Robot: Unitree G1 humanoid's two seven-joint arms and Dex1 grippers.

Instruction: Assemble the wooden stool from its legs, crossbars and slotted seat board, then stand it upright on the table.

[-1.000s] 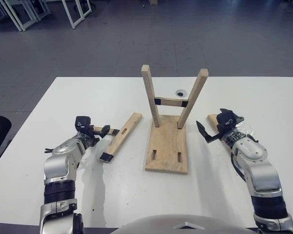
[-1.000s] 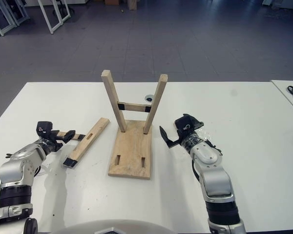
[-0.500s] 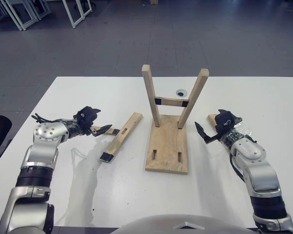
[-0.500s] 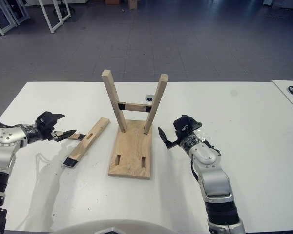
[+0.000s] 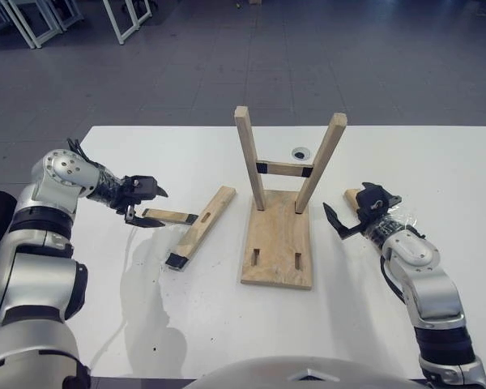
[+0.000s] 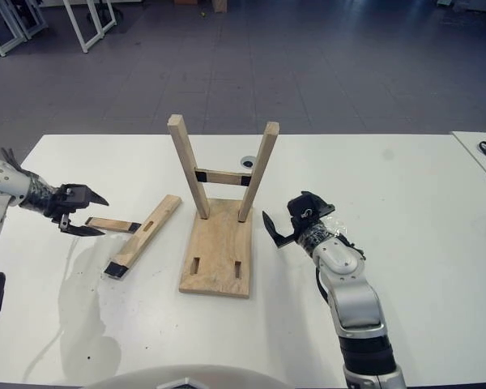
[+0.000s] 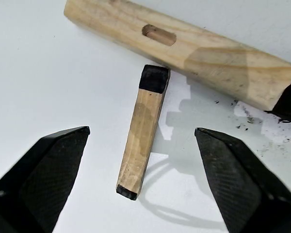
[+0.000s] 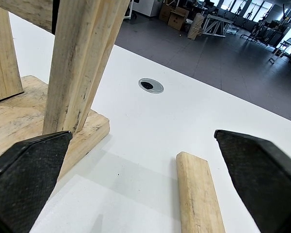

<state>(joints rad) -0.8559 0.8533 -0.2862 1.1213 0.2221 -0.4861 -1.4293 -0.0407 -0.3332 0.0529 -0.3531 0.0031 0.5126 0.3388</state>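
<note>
The seat board [image 5: 277,241], its standing legs [image 5: 249,158] and the loose leg [image 5: 201,226] are pale bare wood with grain lines, dull and not shiny. The short crossbar [image 7: 143,130] is the same wood with black matt ends. The table [image 5: 437,162] is white and smooth, and the fingers [image 7: 43,170] of the left gripper [image 7: 141,131] are black with a bumpy face.

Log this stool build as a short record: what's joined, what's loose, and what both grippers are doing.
Joined: upright legs and fitted crossbar standing in the seat board
Unfilled: empty slots at board's near end
Loose left: left loose leg, short crossbar, on the table
Loose right: right loose leg
Left gripper: open, above the short crossbar
Right gripper: open, beside the right loose leg
</note>
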